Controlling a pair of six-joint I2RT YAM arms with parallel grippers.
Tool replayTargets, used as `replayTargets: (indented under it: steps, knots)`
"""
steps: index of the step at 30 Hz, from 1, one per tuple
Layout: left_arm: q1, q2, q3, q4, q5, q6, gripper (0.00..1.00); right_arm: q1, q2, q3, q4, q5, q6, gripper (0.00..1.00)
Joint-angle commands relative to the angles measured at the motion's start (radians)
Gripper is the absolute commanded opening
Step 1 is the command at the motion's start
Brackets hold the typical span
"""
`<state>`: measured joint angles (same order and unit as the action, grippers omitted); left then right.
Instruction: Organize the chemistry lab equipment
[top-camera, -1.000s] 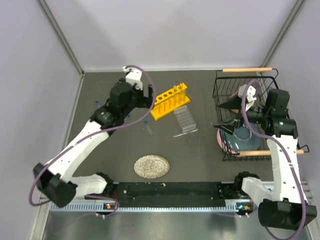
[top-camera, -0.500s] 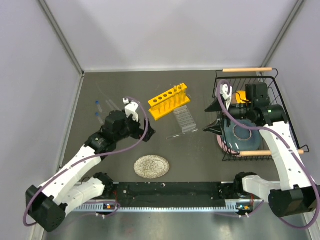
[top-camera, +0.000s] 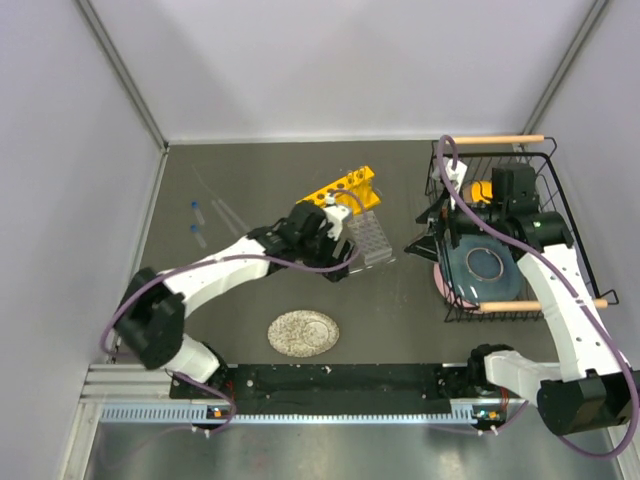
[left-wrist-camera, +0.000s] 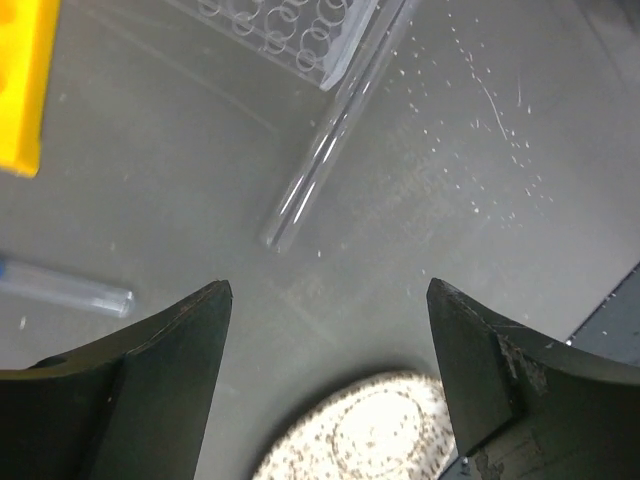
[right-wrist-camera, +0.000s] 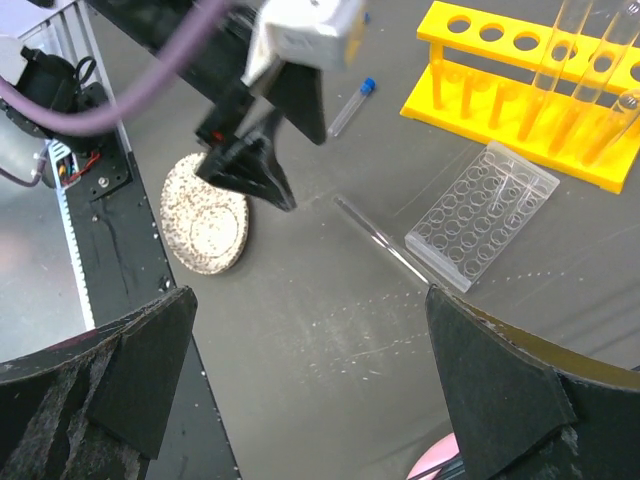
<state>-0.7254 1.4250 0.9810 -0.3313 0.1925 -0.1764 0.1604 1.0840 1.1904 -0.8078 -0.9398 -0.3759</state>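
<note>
The yellow test-tube rack (top-camera: 340, 193) stands at the back middle, with thin glass tubes (right-wrist-camera: 572, 48) upright in its right-hand holes. In front of it lies the clear gridded rack (top-camera: 371, 238), and a loose glass tube (left-wrist-camera: 322, 160) lies flat along its near edge. My left gripper (top-camera: 338, 262) hovers open just short of that tube's near end, with nothing between its fingers (left-wrist-camera: 150, 370). A blue-capped vial (right-wrist-camera: 350, 108) lies left of the racks, and two more vials (top-camera: 196, 210) lie far left. My right gripper (top-camera: 425, 232) hangs open and empty right of the gridded rack.
A speckled grey plate (top-camera: 303, 333) lies near the front middle, in front of my left gripper. A black wire basket (top-camera: 445, 180) with bowls and wooden handles fills the right side, behind my right gripper. Grey walls close the back and sides.
My left arm swung from the back left across to the middle, ending over the loose glass tube. My right gripper moved only slightly left.
</note>
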Motion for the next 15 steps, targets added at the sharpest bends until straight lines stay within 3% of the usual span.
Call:
replayTargets:
  steps: [1, 8, 15]
  knots:
    - [-0.026, 0.150, 0.172, -0.092, -0.019, 0.103, 0.81, -0.013, -0.015, 0.014, 0.039, -0.016, 0.069, 0.99]
    - [-0.046, 0.371, 0.312, -0.138, -0.001, 0.169, 0.67, -0.073, -0.064, -0.035, 0.055, -0.040, 0.061, 0.99]
    - [-0.078, 0.482, 0.396, -0.190, -0.044, 0.210, 0.59, -0.105, -0.088, -0.086, 0.088, -0.071, 0.078, 0.99]
